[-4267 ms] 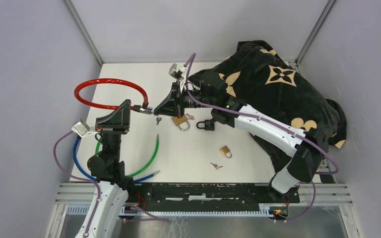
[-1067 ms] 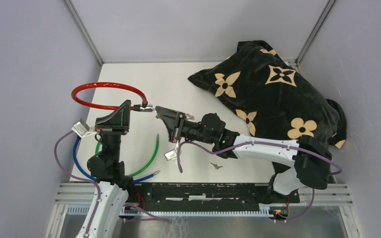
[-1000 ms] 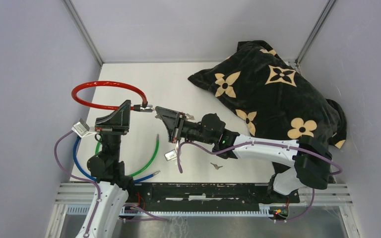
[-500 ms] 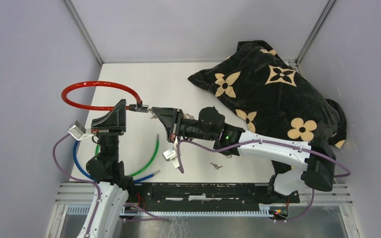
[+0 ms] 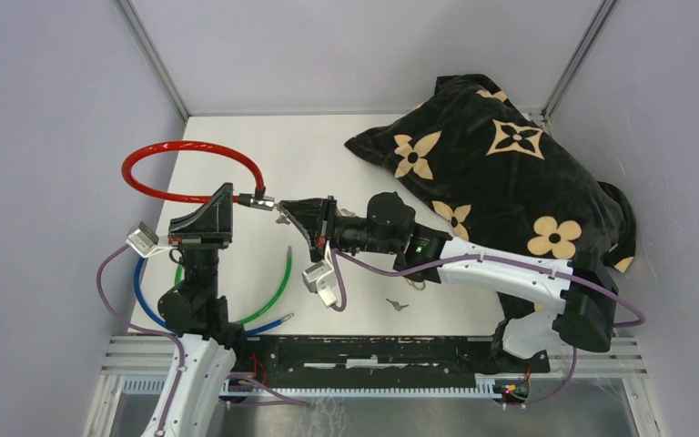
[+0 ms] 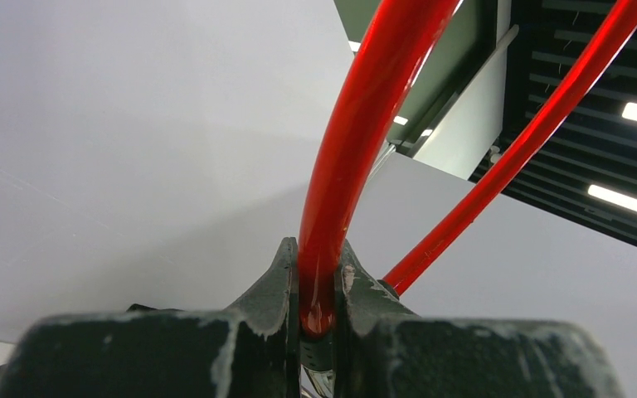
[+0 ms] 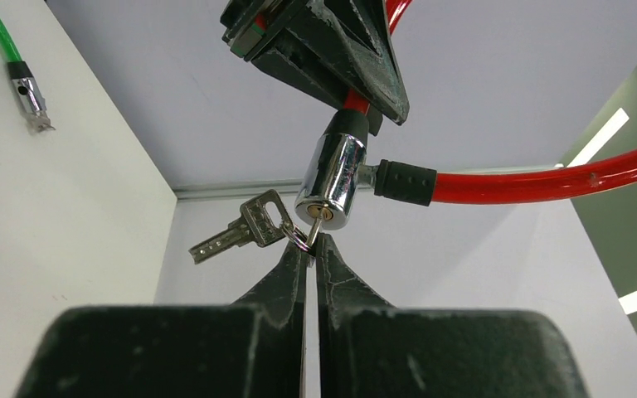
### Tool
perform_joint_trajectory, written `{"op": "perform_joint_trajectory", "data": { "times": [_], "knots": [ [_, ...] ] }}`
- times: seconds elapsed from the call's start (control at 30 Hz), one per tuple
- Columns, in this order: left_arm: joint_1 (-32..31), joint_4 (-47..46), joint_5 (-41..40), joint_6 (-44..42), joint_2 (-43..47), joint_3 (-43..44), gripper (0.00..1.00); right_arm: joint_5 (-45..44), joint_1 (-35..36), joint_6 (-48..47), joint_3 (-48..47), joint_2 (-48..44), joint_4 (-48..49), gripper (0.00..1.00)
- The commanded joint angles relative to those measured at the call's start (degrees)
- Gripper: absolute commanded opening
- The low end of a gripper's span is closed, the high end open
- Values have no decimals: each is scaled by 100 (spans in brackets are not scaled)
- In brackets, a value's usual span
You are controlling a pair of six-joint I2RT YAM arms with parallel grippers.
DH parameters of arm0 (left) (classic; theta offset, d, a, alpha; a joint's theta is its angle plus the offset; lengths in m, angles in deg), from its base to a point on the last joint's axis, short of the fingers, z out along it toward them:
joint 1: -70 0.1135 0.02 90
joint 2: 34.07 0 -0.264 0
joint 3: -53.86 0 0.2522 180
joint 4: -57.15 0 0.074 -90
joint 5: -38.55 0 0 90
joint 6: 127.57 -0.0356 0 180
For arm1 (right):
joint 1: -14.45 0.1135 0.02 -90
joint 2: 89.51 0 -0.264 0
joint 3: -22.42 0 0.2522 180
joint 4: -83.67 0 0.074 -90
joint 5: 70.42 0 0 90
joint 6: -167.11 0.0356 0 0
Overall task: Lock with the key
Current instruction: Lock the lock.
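Because the right pincer [image 7: 311,253] must turn the key [image 7: 316,230] it pinches in the chrome lock cylinder [image 7: 332,181], the left pincer [image 6: 318,278] clamps the adjoining red cable [image 6: 365,124], bracing the lock clear of the table [image 5: 328,146].

The left gripper [image 5: 241,197] and right gripper [image 5: 284,208] are held clamped, tips facing, toward the bench's left edge.

Key [image 7: 316,230] inserted — red cable lock [image 7: 333,181] aloft.
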Motion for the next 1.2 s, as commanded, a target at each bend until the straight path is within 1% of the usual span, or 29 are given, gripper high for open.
{"op": "perform_joint_trajectory", "data": {
  "times": [0.0, 0.07, 0.27, 0.47, 0.57, 0.73, 0.83, 1.03, 1.1, 1.17],
  "knots": [
    [-12, -211, 139, -151, 67, 163, 2, 731, 12, 542, -245, -81, -116, 0],
    [-8, -211, 139, -147, 65, 170, 2, 733, 5, 611, -325, -29, -204, 0],
    [-7, -211, 135, -147, 67, 163, 2, 384, -25, 517, -156, -15, -127, 17],
    [-6, -211, 139, -147, 76, 180, 2, 289, -117, 564, 7, -31, 122, 23],
    [-11, -219, 131, -147, 67, 180, 2, 224, -128, 625, 42, -60, 140, 30],
    [-11, -237, 130, -141, 58, 189, 2, 137, -200, 789, 279, -205, 310, 48],
    [-6, -238, 130, -139, 43, 198, 2, 77, -256, 945, 343, -272, 367, 55],
    [-6, -205, 126, -131, 32, 207, 2, -49, -390, 1540, 549, -498, 687, 67],
    [-9, -194, 115, -121, 32, 208, 2, -104, -419, 1796, 580, -585, 639, 72],
    [-13, -194, 110, -121, 32, 207, 2, -168, -447, 2059, 526, -667, 426, 80]
  ]
}}
